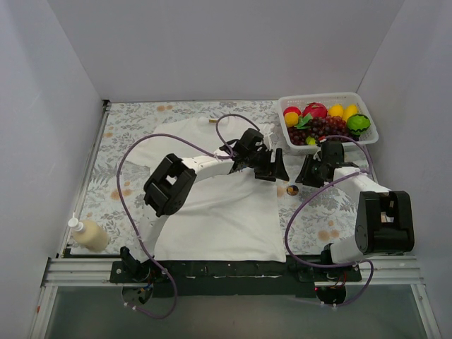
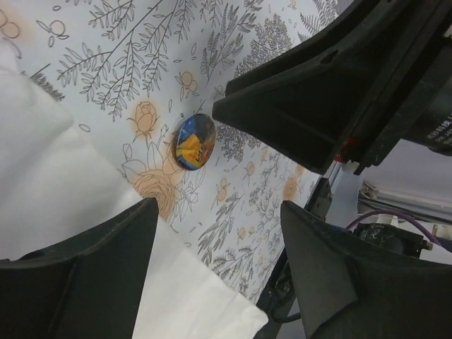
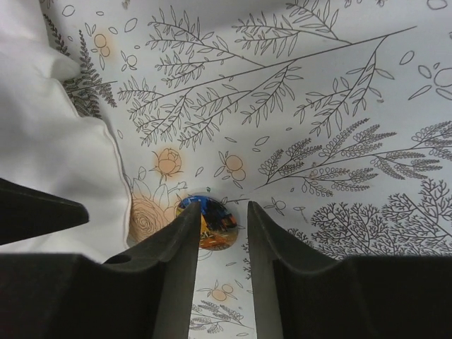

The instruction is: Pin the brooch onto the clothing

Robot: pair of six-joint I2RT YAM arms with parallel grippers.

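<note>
Table (image 1: 106,183) was covered by a smooth cloth printed with grey line-drawn leaves and pale orange flowers. White T-shirt (image 1: 219,212) lay flat at frame centre, soft matte cotton, lightly rumpled at its right-hand hem. White plastic mesh basket (image 1: 367,116), rectangular, sat at upper right holding glossy toy fruit. Cream squeeze bottle (image 1: 88,235) stood at lower left. Brooch (image 1: 292,190) was round rather than square, domed and glossy, blue with an orange-yellow motif; it lay flat on bare cloth just right of the shirt's hem, not touching the fabric. In the left wrist view the brooch (image 2: 195,142) sat above the gap of the left gripper (image 2: 220,212), whose matte black wedge fingers were spread wide and held nothing. In the right wrist view the brooch (image 3: 215,226) showed through the slit of the right gripper (image 3: 224,208), partly hidden behind the left finger; the fingers were parted by a narrow gap, and no contact with the brooch could be made out. Left arm reached from lower left across the shirt, elbow raised, left gripper (image 1: 274,169) angled down. Right arm folded back from lower right, right gripper (image 1: 305,173) pointing down-left beside it.
</note>
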